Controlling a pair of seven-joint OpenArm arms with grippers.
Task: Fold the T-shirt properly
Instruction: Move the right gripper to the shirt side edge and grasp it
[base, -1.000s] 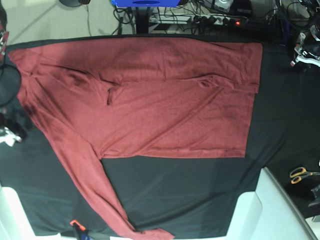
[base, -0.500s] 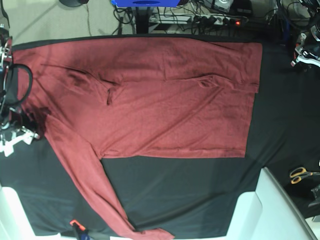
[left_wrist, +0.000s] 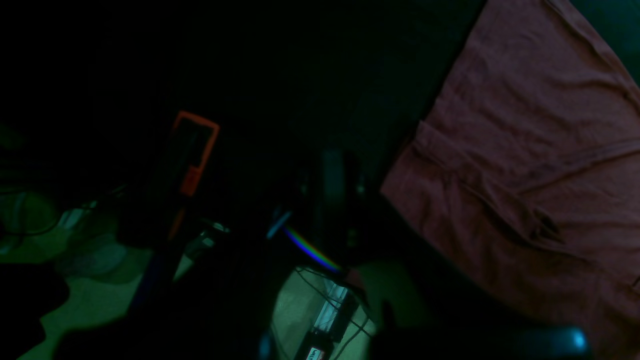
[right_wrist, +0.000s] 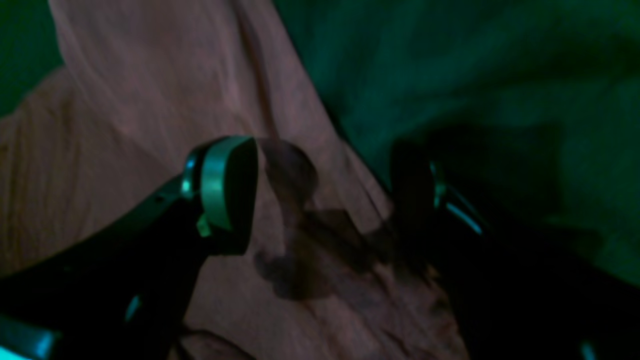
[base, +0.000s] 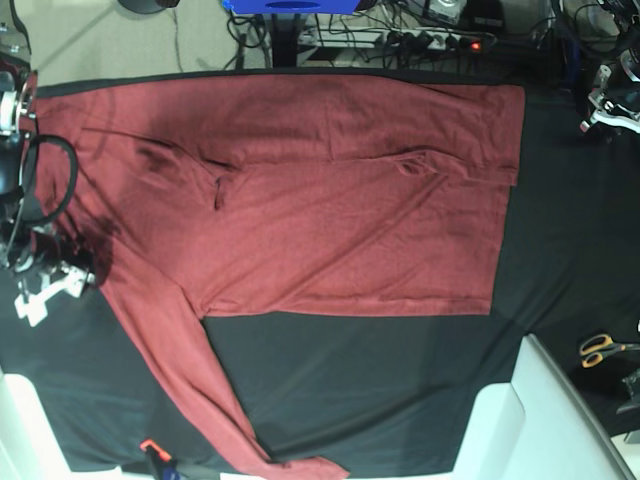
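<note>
The maroon T-shirt (base: 330, 200) lies spread flat on the black table cloth (base: 400, 380), its long sleeve (base: 190, 370) running down to the front edge. My right gripper (base: 50, 288) is down at the shirt's left edge, by the shoulder. The right wrist view shows that gripper (right_wrist: 320, 195) open, one finger (right_wrist: 225, 190) over the fabric (right_wrist: 150, 125) and the other over the cloth, nothing held. My left gripper (base: 606, 110) sits off the shirt at the far right, shut. In the dim left wrist view the shirt's corner (left_wrist: 525, 150) lies at the right.
Yellow-handled scissors (base: 603, 348) lie at the right edge. White bins (base: 550, 420) stand at the front right and front left corners. An orange-tipped tool (base: 152, 452) lies by the sleeve's end. Cables and a power strip (base: 440, 40) run behind the table.
My right arm has come in from the left edge, moving right and down until its gripper is over the shirt's shoulder edge. The shirt and the left arm have not moved.
</note>
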